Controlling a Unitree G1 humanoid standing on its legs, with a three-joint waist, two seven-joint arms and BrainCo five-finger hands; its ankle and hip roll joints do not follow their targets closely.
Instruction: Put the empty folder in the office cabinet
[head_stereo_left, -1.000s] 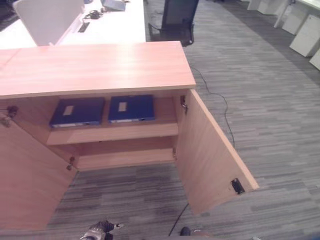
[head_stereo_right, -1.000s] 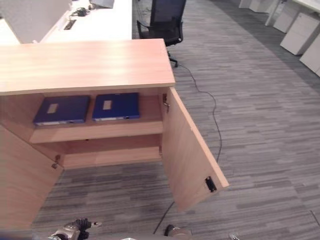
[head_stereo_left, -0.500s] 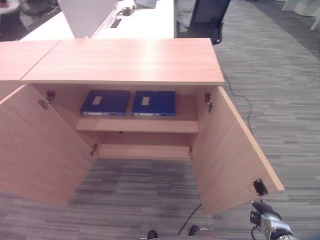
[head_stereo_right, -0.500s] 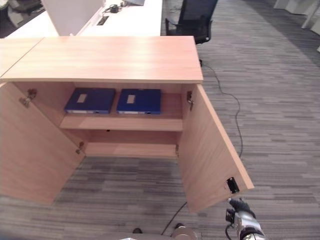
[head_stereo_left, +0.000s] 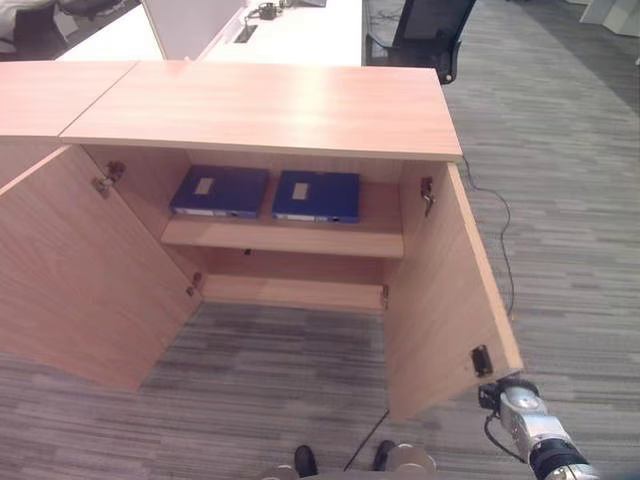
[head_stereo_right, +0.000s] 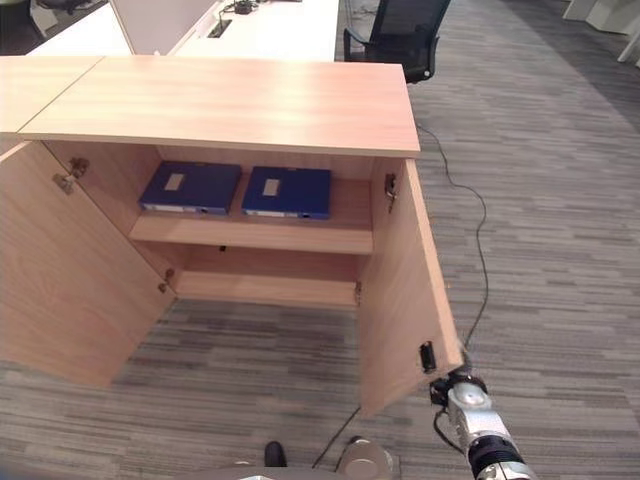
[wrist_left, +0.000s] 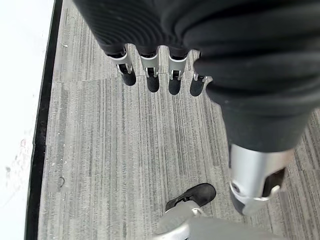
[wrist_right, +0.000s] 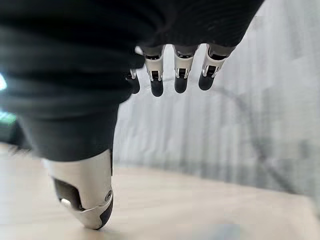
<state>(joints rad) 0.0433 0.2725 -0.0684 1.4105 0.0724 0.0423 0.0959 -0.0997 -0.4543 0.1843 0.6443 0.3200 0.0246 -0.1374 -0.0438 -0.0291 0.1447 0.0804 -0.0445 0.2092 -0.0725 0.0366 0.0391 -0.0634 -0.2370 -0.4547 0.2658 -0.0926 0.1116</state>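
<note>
Fingers of the right hand hang straight, empty, by the open cabinet door — two blue folders lie flat on the shelf.

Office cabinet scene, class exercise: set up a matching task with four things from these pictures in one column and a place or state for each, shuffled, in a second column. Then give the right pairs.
Things
1. two blue folders
2. right cabinet door
3. right hand
4. black office chair

Places or states
A. swung open, with a small dark catch near its free edge
B. behind the office cabinet, on the grey carpet
C. lying flat, side by side on the upper shelf
D. low, close to the free edge of the open door

Pairs: 1-C, 2-A, 3-D, 4-B
</note>
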